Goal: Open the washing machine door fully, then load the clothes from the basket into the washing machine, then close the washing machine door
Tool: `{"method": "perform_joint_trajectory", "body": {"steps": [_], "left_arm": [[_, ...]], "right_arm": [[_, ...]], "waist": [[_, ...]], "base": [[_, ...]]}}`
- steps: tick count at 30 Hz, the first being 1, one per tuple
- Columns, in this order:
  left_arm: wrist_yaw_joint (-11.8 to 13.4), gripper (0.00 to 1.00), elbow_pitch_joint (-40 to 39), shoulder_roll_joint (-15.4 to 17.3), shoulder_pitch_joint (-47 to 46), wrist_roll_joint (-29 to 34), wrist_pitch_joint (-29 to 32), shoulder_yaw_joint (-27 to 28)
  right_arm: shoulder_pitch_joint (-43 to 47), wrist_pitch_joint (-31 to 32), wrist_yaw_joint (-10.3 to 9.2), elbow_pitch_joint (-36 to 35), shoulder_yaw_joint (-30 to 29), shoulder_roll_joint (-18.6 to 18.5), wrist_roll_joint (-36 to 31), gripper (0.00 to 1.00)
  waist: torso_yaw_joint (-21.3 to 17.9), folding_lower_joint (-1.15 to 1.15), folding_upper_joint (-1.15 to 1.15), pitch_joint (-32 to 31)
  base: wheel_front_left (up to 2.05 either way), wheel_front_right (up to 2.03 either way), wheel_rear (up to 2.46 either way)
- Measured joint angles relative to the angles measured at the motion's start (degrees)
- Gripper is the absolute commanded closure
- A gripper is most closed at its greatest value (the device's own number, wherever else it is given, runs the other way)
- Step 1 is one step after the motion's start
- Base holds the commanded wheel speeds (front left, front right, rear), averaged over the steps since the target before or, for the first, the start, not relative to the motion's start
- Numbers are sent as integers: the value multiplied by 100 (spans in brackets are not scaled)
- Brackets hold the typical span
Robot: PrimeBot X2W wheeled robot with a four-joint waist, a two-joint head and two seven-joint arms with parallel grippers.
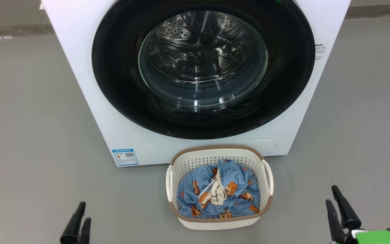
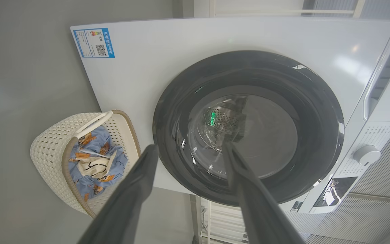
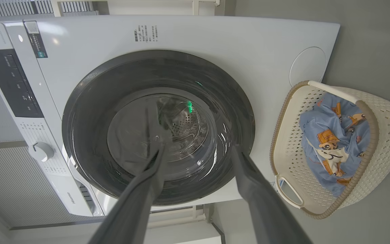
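The white washing machine stands straight ahead, its round black-rimmed door lying flat against the front, the steel drum visible through the glass. On the floor before it sits the cream basket holding the light blue printed clothes. My left gripper is open at the lower left, well apart from the basket. At the lower right my right gripper is open too, nothing between its fingers. Both wrist views face the door, with the basket off to one side.
Grey floor lies open on both sides of the machine. A blue label marks the machine's lower left front. A control panel with a knob shows in the left wrist view, and the knob in the right wrist view too.
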Motion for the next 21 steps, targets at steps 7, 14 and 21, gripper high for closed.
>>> {"method": "perform_joint_trajectory", "body": {"steps": [7, 14, 21], "left_arm": [[3, 0, -15, 5, 4, 0, -64, -113], [3, 0, -74, 9, 4, 0, -205, -234], [4, 0, -81, 12, 4, 40, -313, -350]], "right_arm": [[9, -94, 0, -58, 13, -2, 0, 0], [10, -198, 0, -158, 43, -3, -20, 0], [12, -307, 0, -260, 70, -3, -209, 0]], "waist": [[-2, 3, 0, -10], [-5, 1, 0, 14], [-4, 1, 0, 19]], "base": [[0, 0, 0], [0, 0, 0], [0, 0, 0]]}}
